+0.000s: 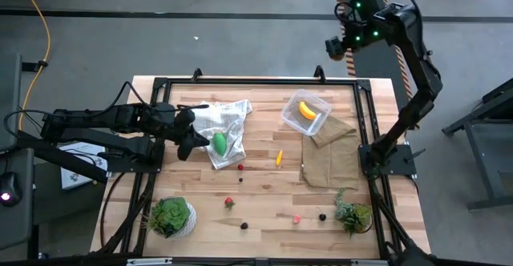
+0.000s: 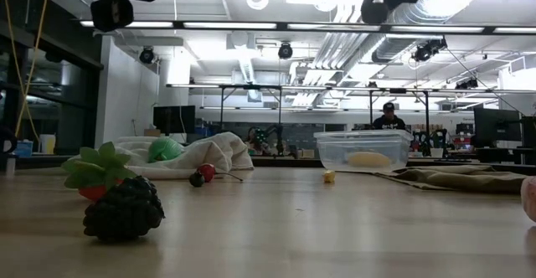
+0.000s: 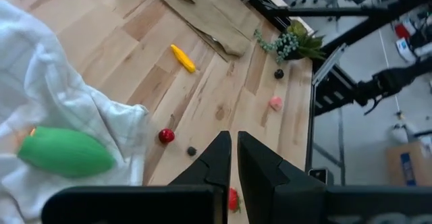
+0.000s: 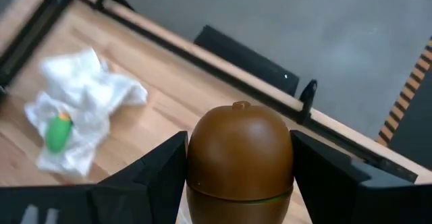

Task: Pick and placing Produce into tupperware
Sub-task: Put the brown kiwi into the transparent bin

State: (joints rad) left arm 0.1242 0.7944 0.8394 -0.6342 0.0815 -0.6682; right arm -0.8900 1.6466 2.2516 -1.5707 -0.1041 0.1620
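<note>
The clear tupperware (image 1: 306, 114) stands at the far right of the table on a corner of the brown cloth (image 1: 329, 155), with the yellow banana (image 1: 307, 110) inside. A green oval (image 1: 218, 143) lies on the white cloth (image 1: 224, 126). An orange-yellow piece (image 1: 278, 159) and small red and dark berries (image 1: 240, 167) lie on the bare wood. My left gripper (image 1: 189, 136) hovers shut beside the white cloth, holding nothing. My right gripper (image 4: 239, 180) is high up past the table's far edge, shut on a brown kiwi-like ball (image 4: 239, 153). My right gripper pinches the brown ball between its two fingers, one on each of the ball's opposite sides (image 4: 197, 166). The fingers slant downward. The ball is lifted clear, high above the table's far edge, with its small nub away from the wrist camera.
Two potted plants (image 1: 171, 216) (image 1: 353, 215) stand at the near corners. A strawberry (image 1: 229, 203), a pink piece (image 1: 296, 218) and dark berries (image 1: 322, 216) lie along the near side. A black frame (image 1: 240, 82) borders the table. A person (image 2: 388, 117) is far behind.
</note>
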